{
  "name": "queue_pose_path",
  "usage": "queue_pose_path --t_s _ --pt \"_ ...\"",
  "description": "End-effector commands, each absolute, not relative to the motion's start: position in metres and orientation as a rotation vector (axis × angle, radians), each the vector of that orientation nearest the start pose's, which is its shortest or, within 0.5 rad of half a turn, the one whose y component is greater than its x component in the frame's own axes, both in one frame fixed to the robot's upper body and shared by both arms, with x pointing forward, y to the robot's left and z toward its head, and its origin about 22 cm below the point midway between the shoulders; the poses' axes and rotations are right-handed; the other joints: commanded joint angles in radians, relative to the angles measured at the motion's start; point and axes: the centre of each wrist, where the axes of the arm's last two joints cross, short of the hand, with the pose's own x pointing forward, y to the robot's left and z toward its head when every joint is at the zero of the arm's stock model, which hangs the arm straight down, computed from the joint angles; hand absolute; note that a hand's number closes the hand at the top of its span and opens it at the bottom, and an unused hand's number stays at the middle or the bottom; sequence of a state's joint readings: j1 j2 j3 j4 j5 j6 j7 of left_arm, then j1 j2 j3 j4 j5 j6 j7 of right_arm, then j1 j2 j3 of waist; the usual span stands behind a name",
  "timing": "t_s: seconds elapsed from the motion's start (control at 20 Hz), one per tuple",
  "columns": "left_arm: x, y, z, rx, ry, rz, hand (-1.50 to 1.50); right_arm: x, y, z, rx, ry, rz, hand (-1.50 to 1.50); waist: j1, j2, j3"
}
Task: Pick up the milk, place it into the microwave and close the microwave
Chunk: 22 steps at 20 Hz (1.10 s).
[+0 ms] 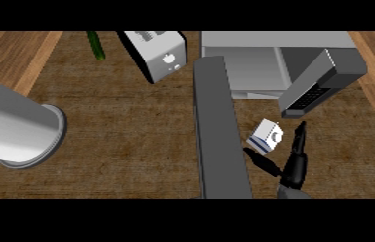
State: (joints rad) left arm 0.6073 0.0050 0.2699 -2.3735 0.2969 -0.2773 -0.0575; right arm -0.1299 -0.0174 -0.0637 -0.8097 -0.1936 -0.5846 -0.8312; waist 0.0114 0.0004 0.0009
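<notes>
The milk (pixel 265 135), a small white carton with a blue band, stands on the wooden counter just right of the microwave's open door (pixel 217 132). My right hand (pixel 294 164) comes in from the lower edge, open. Its straight fingers (pixel 299 137) lie along the carton's right side and its thumb (pixel 258 159) points up at the carton's near side; whether they touch it I cannot tell. The microwave (pixel 249 67) stands at the back right, its light grey cavity showing, with the dark keypad panel (pixel 319 85) on its right. My left hand is out of view.
A silver toaster (pixel 158 55) stands at the back, left of the microwave. A green cucumber (pixel 96 45) lies at the far left back. A large grey cylinder (pixel 26 132) juts in from the left edge. The counter (pixel 124 137) runs between it and the door.
</notes>
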Motion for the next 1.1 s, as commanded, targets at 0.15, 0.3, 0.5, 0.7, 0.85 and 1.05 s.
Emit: queue_pose_path --t_s 0.15,0.3,0.5,0.7,0.85,1.05 --pt "0.067 0.295 0.121 0.100 -1.961 0.081 -1.50 0.235 -0.270 -0.156 -0.642 -1.663 -0.232 1.50 0.005 0.001 0.001" --pt "0.069 0.305 0.098 0.120 -1.945 0.086 -1.50 0.231 -0.243 -0.167 -0.570 -1.721 -0.131 1.50 0.011 0.002 0.001" --pt "0.068 0.304 0.112 0.111 -1.965 0.089 -1.50 0.248 -0.240 -0.157 -0.698 -1.782 -0.077 1.50 0.005 0.001 0.000" --pt "0.069 0.299 0.104 0.097 -1.946 0.085 -1.50 0.266 -0.220 -0.148 -0.642 -1.851 -0.145 1.50 0.006 0.001 0.000" --pt "0.070 0.298 0.115 0.092 -1.964 0.094 -1.50 0.258 -0.271 -0.145 -0.406 -1.889 -0.002 1.50 0.005 0.003 0.001" --pt "0.066 0.308 0.109 0.080 -1.962 0.074 -1.50 0.277 -0.306 -0.124 -0.197 -1.921 0.160 1.50 0.025 0.003 0.002"
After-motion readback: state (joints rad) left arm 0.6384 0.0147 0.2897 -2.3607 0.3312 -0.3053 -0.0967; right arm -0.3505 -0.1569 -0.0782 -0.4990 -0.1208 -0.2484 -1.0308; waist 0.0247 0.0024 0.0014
